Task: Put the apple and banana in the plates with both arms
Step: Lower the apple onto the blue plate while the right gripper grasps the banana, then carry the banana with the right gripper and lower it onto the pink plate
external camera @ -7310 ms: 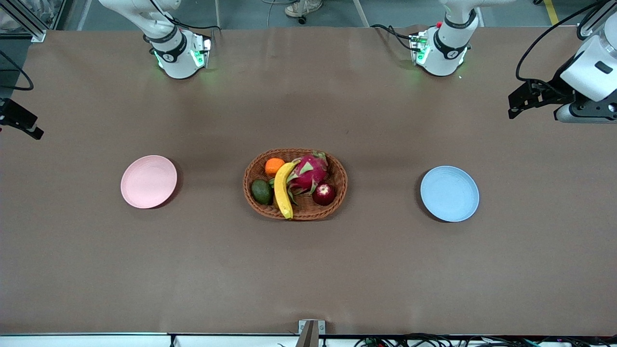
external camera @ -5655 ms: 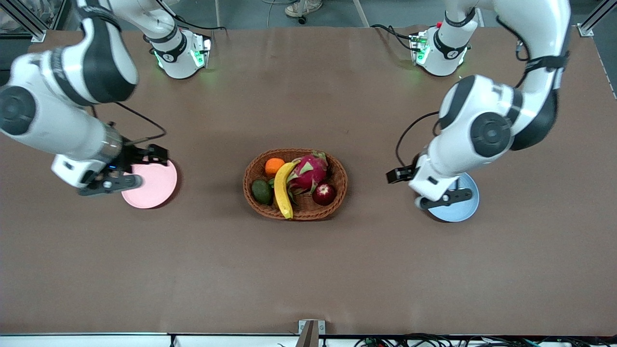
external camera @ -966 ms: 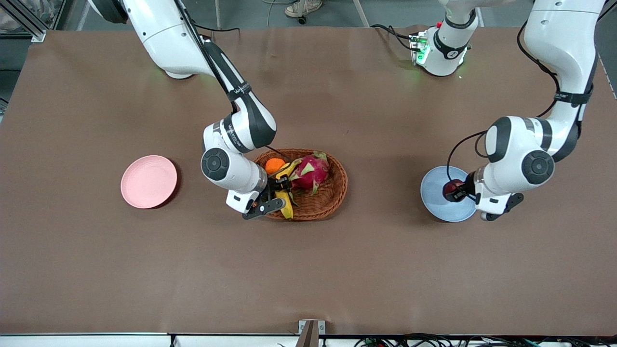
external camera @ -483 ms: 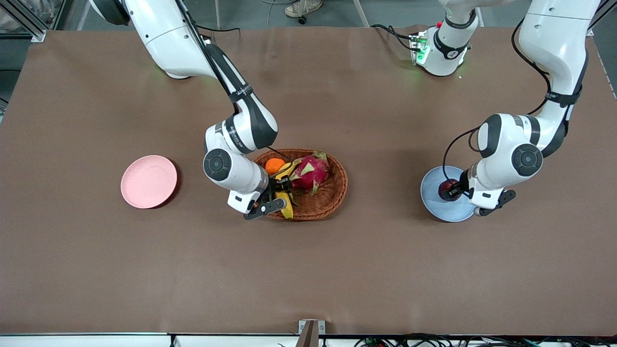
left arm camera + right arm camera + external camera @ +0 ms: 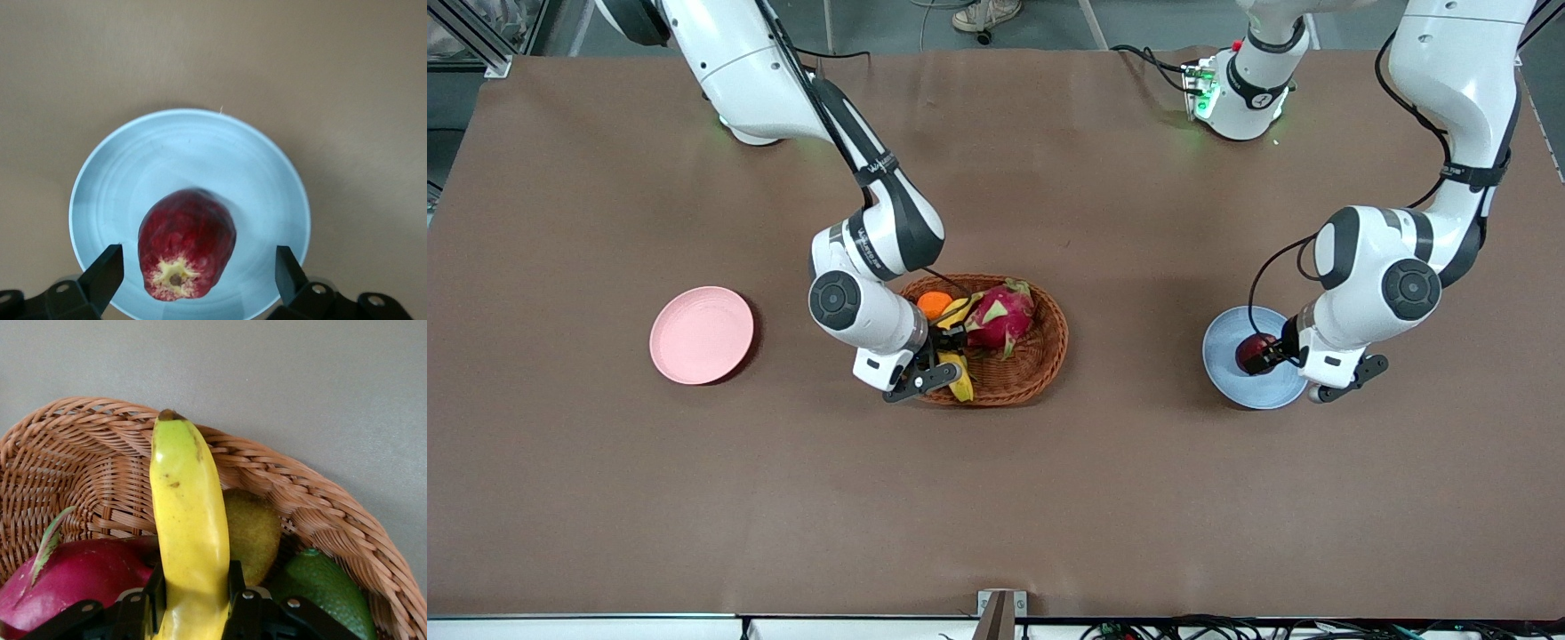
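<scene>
Front view | right hand (image 5: 947, 348) clamps banana (image 5: 959, 373) | apple (image 5: 1252, 352) lies on blue plate (image 5: 1232, 384)

Right pincer (image 5: 941, 354) hides the banana's (image 5: 959, 313) middle; right arm covers the basket's (image 5: 1049, 342) rim.

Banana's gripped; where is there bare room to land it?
The pink plate is bare, with open table between it and the basket. The blue plate holds the apple; the basket is crowded.
</scene>
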`<action>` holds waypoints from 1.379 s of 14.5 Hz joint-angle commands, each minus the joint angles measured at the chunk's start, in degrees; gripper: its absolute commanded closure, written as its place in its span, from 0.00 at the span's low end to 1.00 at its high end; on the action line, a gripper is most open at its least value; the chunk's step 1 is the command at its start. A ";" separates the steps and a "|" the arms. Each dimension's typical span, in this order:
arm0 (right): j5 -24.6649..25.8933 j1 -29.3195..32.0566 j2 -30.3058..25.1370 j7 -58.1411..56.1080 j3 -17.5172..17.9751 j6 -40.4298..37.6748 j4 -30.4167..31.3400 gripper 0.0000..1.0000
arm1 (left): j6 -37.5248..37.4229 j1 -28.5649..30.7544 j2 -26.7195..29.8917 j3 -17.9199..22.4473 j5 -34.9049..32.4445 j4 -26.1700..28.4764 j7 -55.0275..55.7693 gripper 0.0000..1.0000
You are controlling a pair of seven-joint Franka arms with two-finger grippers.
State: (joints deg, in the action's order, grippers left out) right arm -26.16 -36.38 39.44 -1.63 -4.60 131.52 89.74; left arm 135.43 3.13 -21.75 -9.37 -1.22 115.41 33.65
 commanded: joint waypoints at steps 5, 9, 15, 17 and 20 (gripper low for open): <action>-0.56 1.31 -1.28 -0.65 -1.20 -1.00 -0.88 0.81 | -14.63 -0.22 4.08 -2.05 -0.62 -11.41 0.45 0.00; -0.64 10.95 -5.76 -0.74 -1.20 -12.40 -2.11 0.82 | -29.07 -0.05 7.50 -2.85 -0.98 -20.64 -1.30 0.00; 1.80 32.92 -7.80 -18.88 -1.29 -25.88 -2.12 0.82 | -47.16 0.21 9.27 -2.67 -3.69 -35.40 -17.89 0.00; 6.36 37.33 -8.06 -24.02 -1.29 -26.14 -0.11 0.85 | -49.56 0.30 11.71 -2.41 -4.32 -36.57 -21.95 0.00; 13.75 38.58 -9.81 -23.86 -1.38 -26.32 3.76 0.86 | -49.82 0.82 15.58 -2.41 -4.05 -35.78 -28.36 0.00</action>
State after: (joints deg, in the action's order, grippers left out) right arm -16.77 2.99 32.37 -26.39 -7.28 104.48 89.58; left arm 86.78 3.33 -8.76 -11.58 -4.43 78.98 9.51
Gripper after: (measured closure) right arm 0.599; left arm 0.000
